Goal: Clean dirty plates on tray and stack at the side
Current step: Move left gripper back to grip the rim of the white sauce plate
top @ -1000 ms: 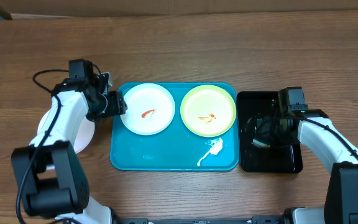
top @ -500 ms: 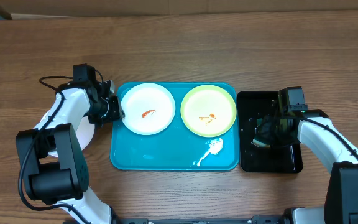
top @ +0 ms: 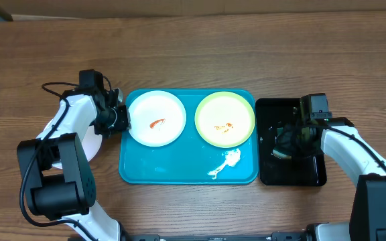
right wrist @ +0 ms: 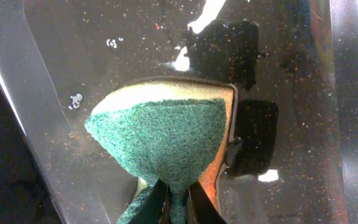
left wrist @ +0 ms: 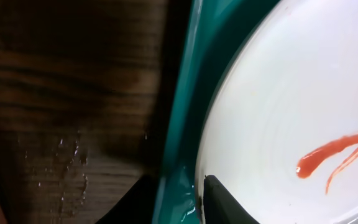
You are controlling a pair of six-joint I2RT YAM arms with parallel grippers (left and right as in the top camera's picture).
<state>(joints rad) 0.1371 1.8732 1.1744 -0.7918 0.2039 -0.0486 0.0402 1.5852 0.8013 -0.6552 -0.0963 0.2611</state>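
On the blue tray [top: 179, 169] lie a white plate [top: 156, 117] with a red smear and a yellow-green plate [top: 224, 119] with orange smears. My left gripper [top: 120, 118] is at the tray's left rim. In the left wrist view its jaws [left wrist: 176, 180] are closed in over the white plate's [left wrist: 291, 93] left edge and the tray's rim [left wrist: 185, 93], one finger lying on the plate. Another white plate [top: 92, 148] lies on the table to the left, partly hidden under my left arm. My right gripper [right wrist: 178, 186] is shut on a green sponge [right wrist: 160, 137].
The sponge rests in a glossy black tray [top: 310, 171] right of the blue one, wet with white flecks. A white foamy smear [top: 225, 163] lies on the blue tray's front right. Wood table surrounds both trays.
The left gripper moved in to the tray's left rim and its jaws narrowed on the white plate's edge. The plate slid slightly left. The right arm stayed still.
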